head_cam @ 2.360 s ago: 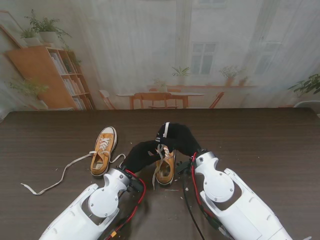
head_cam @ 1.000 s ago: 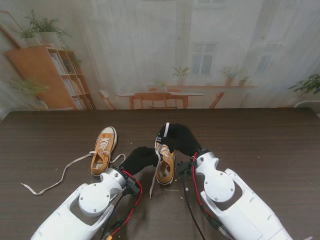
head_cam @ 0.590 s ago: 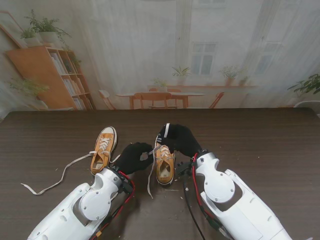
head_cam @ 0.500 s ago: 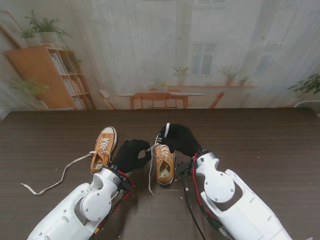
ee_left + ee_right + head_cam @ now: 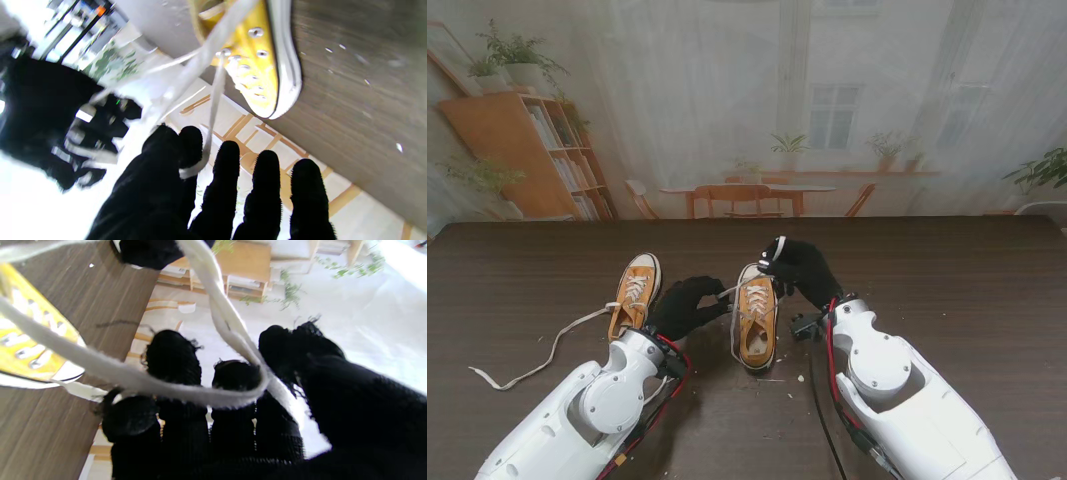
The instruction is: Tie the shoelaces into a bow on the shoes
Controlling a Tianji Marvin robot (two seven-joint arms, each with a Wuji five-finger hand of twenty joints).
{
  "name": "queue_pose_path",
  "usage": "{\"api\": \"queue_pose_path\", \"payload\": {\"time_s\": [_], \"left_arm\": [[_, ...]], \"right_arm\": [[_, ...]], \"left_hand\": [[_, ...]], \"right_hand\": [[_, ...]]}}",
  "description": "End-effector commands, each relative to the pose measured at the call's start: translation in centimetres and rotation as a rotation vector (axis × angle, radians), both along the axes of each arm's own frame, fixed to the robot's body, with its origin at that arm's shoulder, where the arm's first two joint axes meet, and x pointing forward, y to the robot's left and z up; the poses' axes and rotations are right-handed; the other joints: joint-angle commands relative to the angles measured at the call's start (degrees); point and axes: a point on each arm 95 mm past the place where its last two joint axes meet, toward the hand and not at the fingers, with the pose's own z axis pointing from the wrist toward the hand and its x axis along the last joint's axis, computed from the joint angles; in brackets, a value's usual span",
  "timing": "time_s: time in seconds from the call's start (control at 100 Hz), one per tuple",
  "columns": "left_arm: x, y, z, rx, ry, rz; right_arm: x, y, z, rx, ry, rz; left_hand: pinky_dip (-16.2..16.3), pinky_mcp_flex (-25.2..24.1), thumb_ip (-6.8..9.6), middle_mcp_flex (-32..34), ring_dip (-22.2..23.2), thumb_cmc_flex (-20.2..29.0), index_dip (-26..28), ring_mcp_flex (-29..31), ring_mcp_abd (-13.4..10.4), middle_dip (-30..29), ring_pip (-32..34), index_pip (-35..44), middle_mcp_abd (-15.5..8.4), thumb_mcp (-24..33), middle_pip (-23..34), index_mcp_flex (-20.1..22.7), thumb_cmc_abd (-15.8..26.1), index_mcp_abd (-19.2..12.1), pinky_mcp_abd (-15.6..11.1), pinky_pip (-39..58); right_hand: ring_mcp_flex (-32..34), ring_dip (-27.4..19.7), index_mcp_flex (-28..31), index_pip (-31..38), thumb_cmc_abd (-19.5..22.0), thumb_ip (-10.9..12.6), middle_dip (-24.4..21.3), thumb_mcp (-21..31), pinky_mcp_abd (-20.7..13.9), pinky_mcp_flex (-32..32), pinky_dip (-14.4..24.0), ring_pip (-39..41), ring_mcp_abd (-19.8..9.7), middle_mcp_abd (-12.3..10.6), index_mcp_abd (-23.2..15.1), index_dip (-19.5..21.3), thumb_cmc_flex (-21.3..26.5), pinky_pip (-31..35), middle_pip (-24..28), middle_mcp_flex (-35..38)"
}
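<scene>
Left hand (image 5: 186,186) pinching lace (image 5: 213,96)

- right shoe (image 5: 756,318) — mustard canvas low-top, white sole and toe cap, upright on the table, toe pointing away from me; untied
- its white lace (image 5: 739,288) pulled taut off the eyelets — one strand out to the left, one up to the right; a loop (image 5: 213,386) shows in the right wrist view
- left shoe (image 5: 634,300) — same model, just beside it, untied
- left shoe's lace (image 5: 537,358) trails slack across the table to the left
</scene>
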Motion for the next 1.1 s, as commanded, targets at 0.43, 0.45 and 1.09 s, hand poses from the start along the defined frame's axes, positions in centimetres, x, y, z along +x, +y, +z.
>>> {"api": "queue_pose_path", "payload": {"time_s": [0.43,0.45,1.09], "left_arm": [[-0.5,-3.5,0.3,-0.413,0.338,-0.048],[-0.6,-3.6,0.2,-0.430,0.355,-0.050],[-1.4,-5.3,-1.0,-0.425,0.466,-0.110]], "right_arm": [[0.6,-0.4,-1.1,0.007,0.052,-0.042],[0.5,-0.4,-1.1,0.004,0.048,-0.039],[-2.3,0.9,0.5,-0.078,-0.121,0.075]], "left_hand": [[-0.5,-3.4,-0.86,-1.0,-1.9,-8.8,3.3,-4.5,2.2,-1.7,-3.2,4.0,2.5,18.7,-3.4,6.1,-3.5,-1.7,-1.3,-0.8],[-0.6,-3.9,-1.07,-1.3,-2.0,-8.3,1.3,-5.0,2.1,-2.5,-3.7,2.2,2.5,18.1,-4.3,7.2,-3.1,-1.8,-1.5,-1.2],[6.1,-12.2,0.94,-16.4,1.0,-4.7,-36.1,-15.2,-2.1,-5.5,-10.2,-58.6,-0.5,-7.3,-10.8,-7.7,13.2,-7.0,-6.5,-18.7]], "right_hand": [[0.0,0.6,-0.1,1.5,1.5,0.9,1.1,1.0,-1.0,0.2,0.8,0.8,-0.7,-2.0,-5.4,3.0,2.0,0.8,1.1,-0.8],[0.0,0.6,-0.1,1.5,1.5,0.9,1.0,1.0,-1.0,0.2,0.8,0.8,-0.7,-1.9,-5.4,3.0,2.0,0.8,1.1,-0.8],[0.2,0.4,-0.3,1.5,1.9,1.0,0.8,0.4,-1.1,0.2,0.9,0.7,-0.9,-2.1,-5.5,2.5,2.0,0.7,1.0,-0.7]]}}
